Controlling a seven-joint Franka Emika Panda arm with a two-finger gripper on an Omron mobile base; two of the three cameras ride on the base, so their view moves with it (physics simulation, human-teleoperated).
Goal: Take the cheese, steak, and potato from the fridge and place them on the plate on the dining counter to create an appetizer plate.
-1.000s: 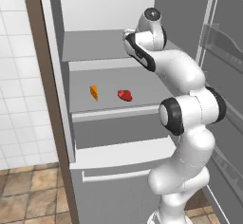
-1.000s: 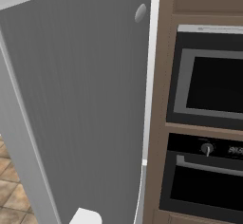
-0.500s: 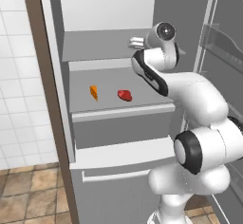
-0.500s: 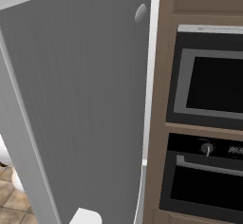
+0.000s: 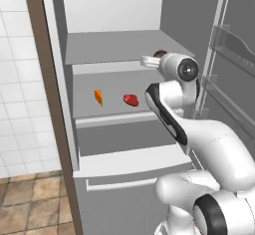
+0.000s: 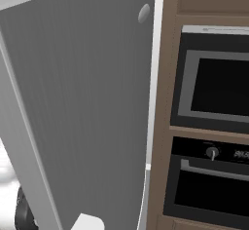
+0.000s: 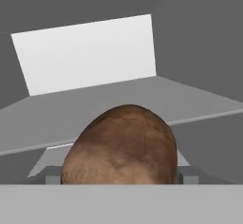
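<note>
The brown mottled potato [image 7: 121, 147] sits between my fingertips [image 7: 52, 174], and my gripper [image 7: 118, 176] is shut on it. In the left base view the gripper [image 5: 153, 58] is at the front right of the fridge's [image 5: 114, 25] upper shelf, with a bit of the potato [image 5: 160, 53] peeking out behind the hand. One shelf lower lie the orange cheese [image 5: 98, 97] wedge and, to its right, the red steak [image 5: 131, 99]. Both are left of and below the gripper. The plate and the dining counter are out of view.
The fridge door [image 5: 234, 45] with its shelf bins stands open at the right, close to the arm's elbow. Its grey outer face [image 6: 87, 102] blocks the right base view beside a brown cabinet with built-in ovens [image 6: 214, 92]. A white tiled wall [image 5: 20, 104] is to the left.
The arm has folded back to the right and down, and the hand has come a little lower and toward the shelf's front right. The cheese and steak have not moved.
</note>
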